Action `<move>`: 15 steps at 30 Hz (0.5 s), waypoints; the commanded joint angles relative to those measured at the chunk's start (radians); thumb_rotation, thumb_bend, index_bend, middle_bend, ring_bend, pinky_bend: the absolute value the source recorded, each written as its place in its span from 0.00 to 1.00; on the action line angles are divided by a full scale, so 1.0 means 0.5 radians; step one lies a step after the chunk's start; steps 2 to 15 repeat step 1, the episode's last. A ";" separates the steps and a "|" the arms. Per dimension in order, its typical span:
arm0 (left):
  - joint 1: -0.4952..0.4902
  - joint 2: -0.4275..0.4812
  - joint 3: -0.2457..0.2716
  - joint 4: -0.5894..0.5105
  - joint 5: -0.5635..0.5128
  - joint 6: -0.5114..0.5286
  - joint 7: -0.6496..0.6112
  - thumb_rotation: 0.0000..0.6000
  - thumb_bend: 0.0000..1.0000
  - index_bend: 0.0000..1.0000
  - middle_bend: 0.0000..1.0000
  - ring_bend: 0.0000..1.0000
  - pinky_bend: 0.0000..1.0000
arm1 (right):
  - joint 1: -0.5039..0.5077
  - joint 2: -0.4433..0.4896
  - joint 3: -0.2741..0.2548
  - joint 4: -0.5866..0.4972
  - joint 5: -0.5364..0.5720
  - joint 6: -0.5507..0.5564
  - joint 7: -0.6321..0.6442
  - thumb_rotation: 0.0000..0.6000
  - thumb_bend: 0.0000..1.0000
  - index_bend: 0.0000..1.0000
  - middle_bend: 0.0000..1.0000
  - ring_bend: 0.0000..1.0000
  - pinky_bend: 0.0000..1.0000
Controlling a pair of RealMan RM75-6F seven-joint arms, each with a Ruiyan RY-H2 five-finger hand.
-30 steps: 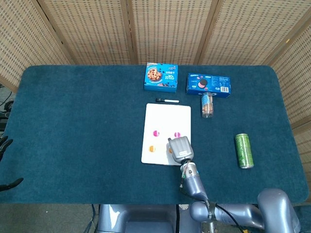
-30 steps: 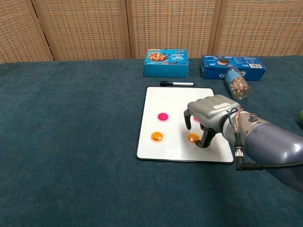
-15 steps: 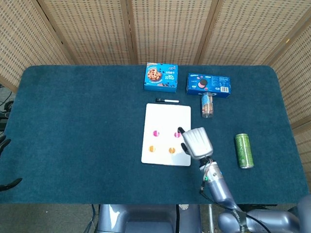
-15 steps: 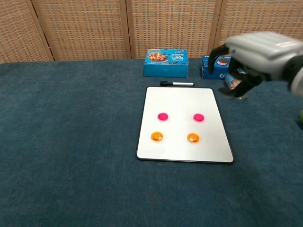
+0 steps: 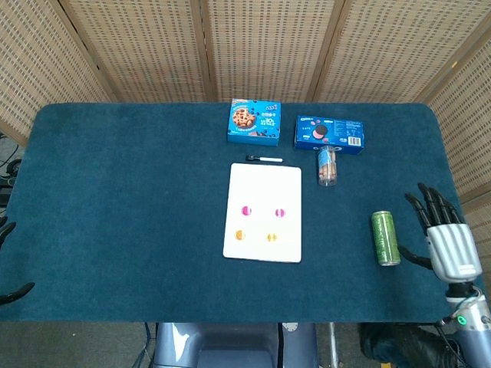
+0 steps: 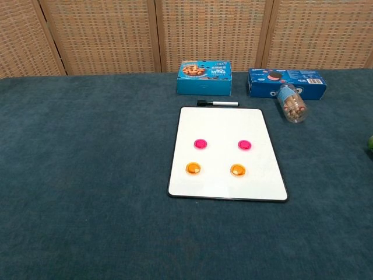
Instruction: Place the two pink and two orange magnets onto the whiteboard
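- Right hand hovers empty, fingers spread; green can just left of them.
- Both pink magnets and orange magnets lie on whiteboard, well left of the fingers.
- Left hand: fingers spread open.

The whiteboard lies flat on the table, well to the left of the right hand; two pink magnets sit side by side on it; two orange magnets sit in a row just below them, all four apart.
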 commanded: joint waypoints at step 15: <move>0.023 -0.039 -0.027 -0.017 -0.054 0.022 0.143 1.00 0.00 0.00 0.00 0.00 0.00 | -0.121 -0.033 -0.059 0.063 -0.106 0.104 0.043 1.00 0.00 0.04 0.00 0.00 0.09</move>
